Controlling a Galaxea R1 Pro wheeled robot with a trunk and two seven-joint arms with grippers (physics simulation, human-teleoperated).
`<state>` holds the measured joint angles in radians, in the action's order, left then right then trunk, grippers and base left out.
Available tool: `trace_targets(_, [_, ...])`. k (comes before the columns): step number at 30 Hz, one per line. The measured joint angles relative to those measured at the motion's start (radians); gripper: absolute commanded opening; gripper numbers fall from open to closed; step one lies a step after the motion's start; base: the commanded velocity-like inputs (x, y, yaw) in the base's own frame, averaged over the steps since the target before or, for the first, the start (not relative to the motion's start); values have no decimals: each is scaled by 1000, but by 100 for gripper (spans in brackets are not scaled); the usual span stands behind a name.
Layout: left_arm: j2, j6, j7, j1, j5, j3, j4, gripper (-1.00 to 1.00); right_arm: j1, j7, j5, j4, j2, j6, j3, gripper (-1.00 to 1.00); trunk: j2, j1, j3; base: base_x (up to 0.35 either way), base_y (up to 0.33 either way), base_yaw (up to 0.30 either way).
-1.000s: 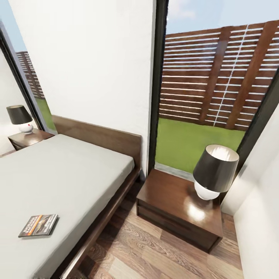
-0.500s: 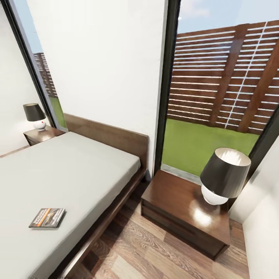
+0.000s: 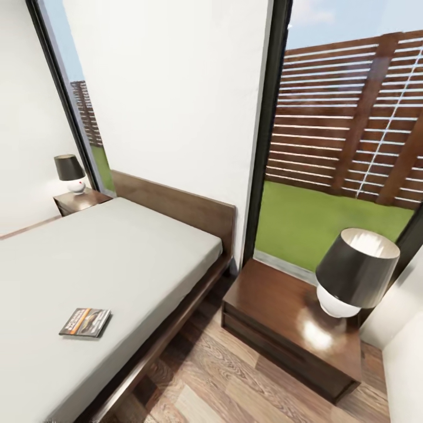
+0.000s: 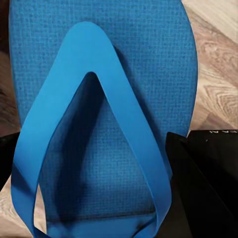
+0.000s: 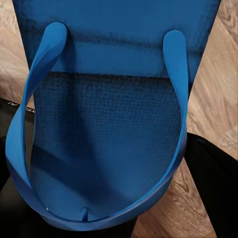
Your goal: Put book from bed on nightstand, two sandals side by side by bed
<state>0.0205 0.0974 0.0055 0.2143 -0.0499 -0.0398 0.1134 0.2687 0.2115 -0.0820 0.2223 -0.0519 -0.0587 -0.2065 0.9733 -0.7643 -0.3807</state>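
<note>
1. Left claw [image 4: 99, 218]: dark fingers [image 4: 198, 188] on either side of a blue sandal [image 4: 99, 99], seemingly clamped on its strap end, wood floor [image 4: 218, 74] beyond
2. Right claw [image 5: 99, 223]: second blue sandal [image 5: 114, 129] close up between the black fingers [image 5: 213, 188], apparently gripped, plank floor behind
3. Book [image 3: 86, 322] flat on the grey mattress of the bed [image 3: 117, 258], near its edge
4. Nightstand [image 3: 282, 317] just beside the bed, carrying a lamp [image 3: 352, 273]; another nightstand [image 3: 79, 201] with a lamp beyond the bed's far side
</note>
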Motion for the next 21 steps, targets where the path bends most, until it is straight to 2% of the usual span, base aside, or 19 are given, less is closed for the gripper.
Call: trace_targets(21, [-12,3,0,0,-3,1,0,-100,0,0,0,-1,3,0,-1,-100,0,0,0,-15,0,255])
